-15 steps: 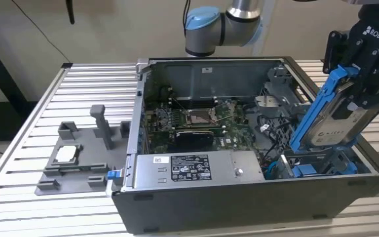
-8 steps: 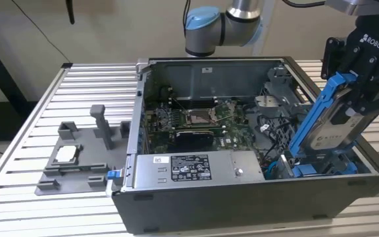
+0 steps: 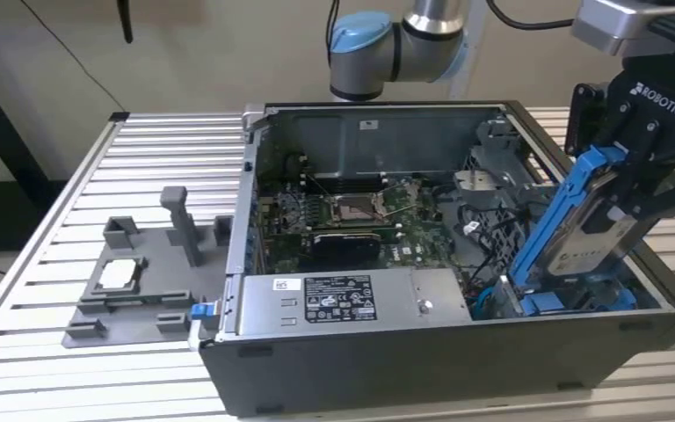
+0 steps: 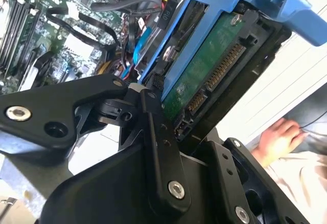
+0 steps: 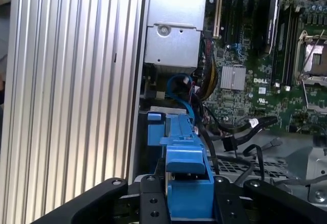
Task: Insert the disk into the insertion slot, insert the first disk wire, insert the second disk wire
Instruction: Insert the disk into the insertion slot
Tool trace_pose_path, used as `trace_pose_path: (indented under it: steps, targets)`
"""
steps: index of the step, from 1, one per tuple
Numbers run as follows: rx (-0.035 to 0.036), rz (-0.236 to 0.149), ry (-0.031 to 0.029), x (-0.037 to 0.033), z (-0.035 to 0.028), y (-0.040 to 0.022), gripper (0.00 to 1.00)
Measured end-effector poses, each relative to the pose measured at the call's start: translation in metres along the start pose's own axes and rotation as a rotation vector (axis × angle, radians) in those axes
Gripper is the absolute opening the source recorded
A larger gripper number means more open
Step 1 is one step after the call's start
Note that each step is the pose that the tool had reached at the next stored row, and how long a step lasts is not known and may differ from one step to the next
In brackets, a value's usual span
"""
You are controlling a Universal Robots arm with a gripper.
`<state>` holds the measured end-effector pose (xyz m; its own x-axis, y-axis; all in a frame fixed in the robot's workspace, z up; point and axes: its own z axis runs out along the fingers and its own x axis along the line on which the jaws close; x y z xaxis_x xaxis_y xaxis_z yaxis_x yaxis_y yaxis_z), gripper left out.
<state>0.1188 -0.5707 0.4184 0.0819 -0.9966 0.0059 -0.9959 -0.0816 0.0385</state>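
Right now the gripper [image 3: 631,186] is clamped on the disk [image 3: 582,251], holding it steeply tilted inside the open computer case [image 3: 431,369]. The disk's lower end is down at the insertion slot [image 3: 555,303], to the exterior view's right of the silver power supply [image 3: 337,299]. I can't tell whether it has entered.
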Motion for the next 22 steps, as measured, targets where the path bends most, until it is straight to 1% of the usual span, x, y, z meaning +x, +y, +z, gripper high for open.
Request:
trace_pose_path:
  steps: [4,8,10,13,15,17,18,19,20,22]
  targets:
    - [0.0004,0.0,0.0,0.0,0.0069,-0.0008,0.33]
    - [0.0003,0.0,-0.0009,0.0002,0.0088,-0.0035,0.33]
    - [0.0004,0.003,-0.0011,0.0002,0.0107,-0.004,0.33]
    - [-0.0003,0.011,-0.0007,0.0001,0.0156,-0.0043,0.33]
    - [-0.0002,0.019,-0.0021,0.0001,0.0198,-0.0046,0.33]
    - [-0.0006,0.028,-0.0013,0.0001,0.0228,-0.0047,0.33]
    - [-0.0001,0.032,-0.0032,0.0,0.0253,-0.0053,0.33]
    - [-0.0008,0.036,-0.0036,0.0001,0.027,-0.0053,0.33]
    - [-0.0036,0.038,-0.0036,0.0,0.0269,-0.0056,0.33]
    - [-0.0167,0.039,-0.005,0.0001,0.0253,-0.0061,0.33]
